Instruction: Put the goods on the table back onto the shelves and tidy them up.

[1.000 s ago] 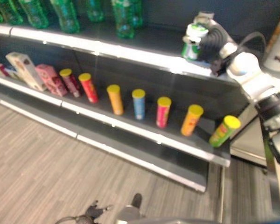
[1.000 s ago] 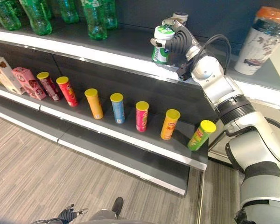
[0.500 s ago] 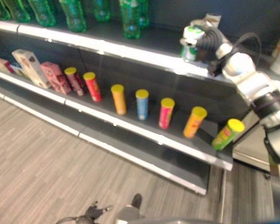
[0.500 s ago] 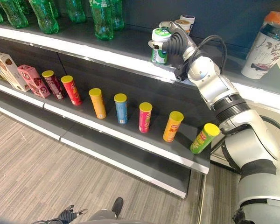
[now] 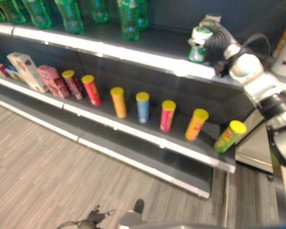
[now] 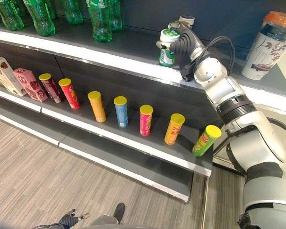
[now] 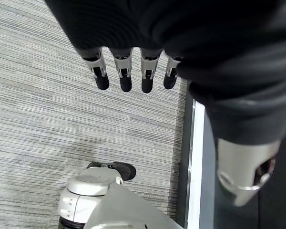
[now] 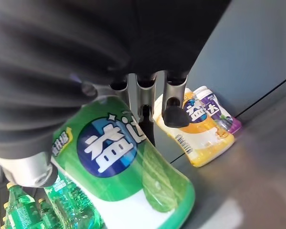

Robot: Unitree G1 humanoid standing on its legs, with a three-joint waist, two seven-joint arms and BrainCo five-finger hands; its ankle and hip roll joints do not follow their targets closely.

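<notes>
Green-and-white canister (image 6: 167, 46) held over front edge of upper shelf (image 6: 133, 45), right hand (image 6: 181, 44) curled round it; orange and purple canisters (image 8: 205, 119) stand behind it on the shelf; green bottles (image 6: 101, 19) further left; left hand (image 7: 128, 71) fingers straight, relaxed, above grey floor (image 7: 47, 119).

- Large white characters on a blue oval are carried by the green jar (image 8: 124, 162) clasped in the right hand (image 8: 174, 98).
- Smaller white characters are seen on the orange bottle (image 8: 200, 136) and the purple bottle (image 8: 218, 110) just past the fingertips (image 8: 174, 117).
</notes>
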